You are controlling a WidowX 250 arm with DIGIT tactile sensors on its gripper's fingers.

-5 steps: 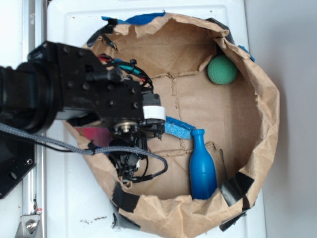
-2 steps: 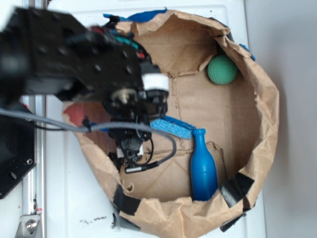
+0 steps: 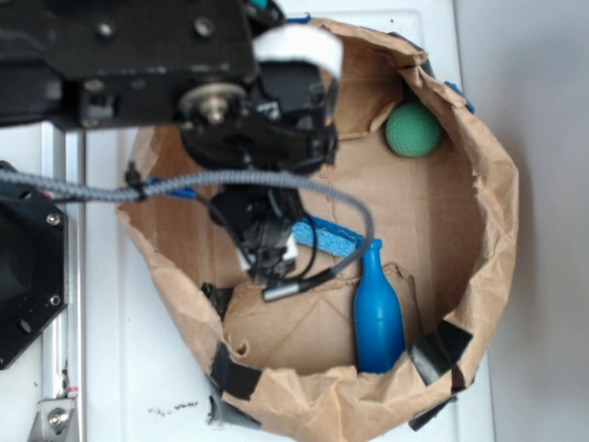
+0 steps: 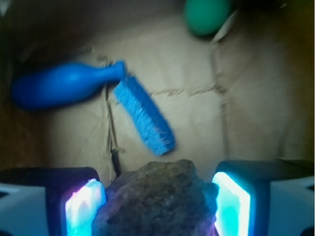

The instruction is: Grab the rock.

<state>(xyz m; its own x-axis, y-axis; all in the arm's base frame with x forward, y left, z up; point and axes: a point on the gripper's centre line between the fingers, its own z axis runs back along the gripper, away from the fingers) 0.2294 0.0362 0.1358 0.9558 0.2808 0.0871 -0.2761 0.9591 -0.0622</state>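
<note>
Jaws squeeze the rock point(image 4: 157, 199) from both sides. Rock could slip out and fall if the bumpy sides are not held tight.

The arm point(image 3: 138, 64) is a blocky matte-black body dotted with small round screw heads, with a silver-toned round hub point(image 3: 213, 101) on its side and a white curved collar point(image 3: 299, 46) near the wrist. A grey braided cable point(image 3: 184, 184) runs across it, and thinner black wires loop beneath toward the tool point(image 3: 267, 249), which is black with a small white patch. In the wrist view the tool's fingers point(image 4: 231, 201) are dark blocks whose inner pads glow cyan and violet, with white panels at their outer sides.
</note>
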